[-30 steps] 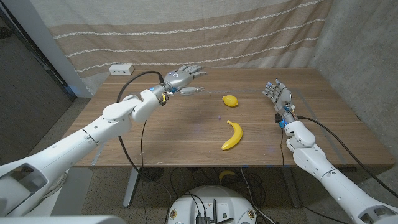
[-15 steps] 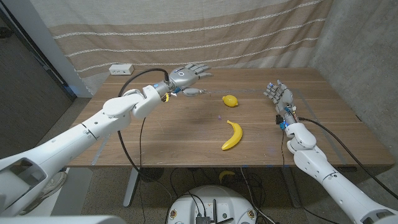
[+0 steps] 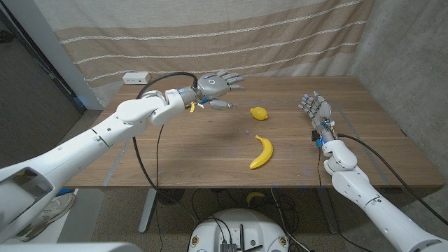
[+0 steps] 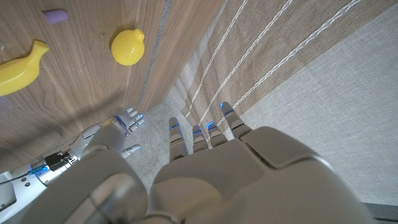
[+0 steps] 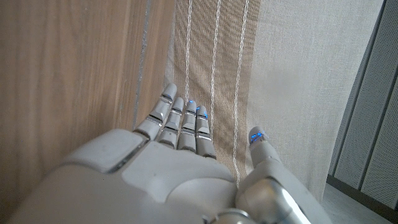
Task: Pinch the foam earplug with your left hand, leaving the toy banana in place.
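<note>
The toy banana [image 3: 262, 152] lies near the table's middle, with a yellow toy lemon [image 3: 259, 113] just beyond it. In the left wrist view a small purple foam earplug [image 4: 55, 14] lies on the wood close to the banana [image 4: 22, 59] and the lemon [image 4: 127, 46]. My left hand [image 3: 218, 87] hovers over the far part of the table, left of the lemon, fingers spread and holding nothing. At the table's right side my right hand [image 3: 313, 107] is raised with its fingers apart and nothing in it; the left wrist view catches it too [image 4: 118, 127].
A white power strip [image 3: 136, 78] sits at the table's [image 3: 196, 154] far left corner. A striped beige curtain [image 3: 210, 35] hangs right behind the table's far edge. A black cable loops off my left forearm over the left part of the tabletop.
My left hand has travelled to the right along the far side of the table, closer to the lemon. The right hand, banana and lemon have stayed put.
</note>
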Robot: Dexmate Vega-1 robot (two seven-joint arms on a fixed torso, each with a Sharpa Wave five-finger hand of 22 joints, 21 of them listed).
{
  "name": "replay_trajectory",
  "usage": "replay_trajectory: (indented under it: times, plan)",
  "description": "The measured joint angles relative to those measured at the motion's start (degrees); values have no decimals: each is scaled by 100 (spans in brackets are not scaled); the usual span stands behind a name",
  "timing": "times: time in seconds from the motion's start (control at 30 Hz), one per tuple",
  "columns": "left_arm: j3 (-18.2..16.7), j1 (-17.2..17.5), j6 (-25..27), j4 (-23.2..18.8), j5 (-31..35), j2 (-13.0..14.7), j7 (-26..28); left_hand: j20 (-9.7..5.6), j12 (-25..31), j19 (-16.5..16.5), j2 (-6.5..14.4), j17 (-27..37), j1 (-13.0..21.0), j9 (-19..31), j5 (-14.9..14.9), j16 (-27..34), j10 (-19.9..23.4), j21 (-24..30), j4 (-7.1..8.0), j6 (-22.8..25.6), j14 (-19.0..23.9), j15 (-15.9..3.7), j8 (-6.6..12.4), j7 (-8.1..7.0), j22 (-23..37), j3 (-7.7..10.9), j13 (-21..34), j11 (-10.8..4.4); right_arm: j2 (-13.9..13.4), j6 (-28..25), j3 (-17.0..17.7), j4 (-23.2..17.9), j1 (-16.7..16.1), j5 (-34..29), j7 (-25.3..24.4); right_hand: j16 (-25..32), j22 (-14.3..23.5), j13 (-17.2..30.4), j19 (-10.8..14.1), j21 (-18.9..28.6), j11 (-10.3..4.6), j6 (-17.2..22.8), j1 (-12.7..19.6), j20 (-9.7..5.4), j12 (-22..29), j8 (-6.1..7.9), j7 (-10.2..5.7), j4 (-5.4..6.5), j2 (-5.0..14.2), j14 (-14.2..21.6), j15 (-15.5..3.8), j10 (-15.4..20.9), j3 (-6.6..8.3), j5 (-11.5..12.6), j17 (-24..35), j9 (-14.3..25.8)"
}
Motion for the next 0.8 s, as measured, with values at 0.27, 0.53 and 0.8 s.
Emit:
replay_trajectory:
  times: [0.27, 0.53, 0.8]
  plan:
    - [51, -118, -131, -56, 449, -61, -146, -14, 23, 255, -348, 0, 454, 27, 47, 0, 70, -134, -16, 723, 43, 42, 286, -78, 0, -16, 0, -70, -3, 5, 31, -11, -40, 24, -1, 0, 0, -1, 42, 0, -1, 48, 0, 0, -21, 0, 7, -9, 0, 0, 0, 62, -39, 0, 0, 0]
    - [102, -166, -133, -35, 862, -118, 107, -101, 43, 800, -681, 0, 1297, 79, 134, 41, 336, -257, -15, 1590, 269, 1, 644, -193, 0, -16, 0, -231, -3, 12, 51, 7, -55, 56, 12, 0, 0, -1, 42, -41, 41, 103, 0, 0, -21, 0, 20, 7, 0, 21, 22, 103, -55, 0, 0, 0]
    - [179, -194, -64, 27, 1126, -168, 327, -140, 72, 1068, -774, -1, 1950, 131, 182, 41, 534, -383, -15, 2180, 371, 1, 929, -275, 0, -16, -1, -367, -4, 26, 62, 18, -63, 74, 40, -10, 0, -2, 41, -79, 31, 156, 0, 0, -43, 0, 12, 7, 0, 20, 22, 154, -55, 0, 0, 0]
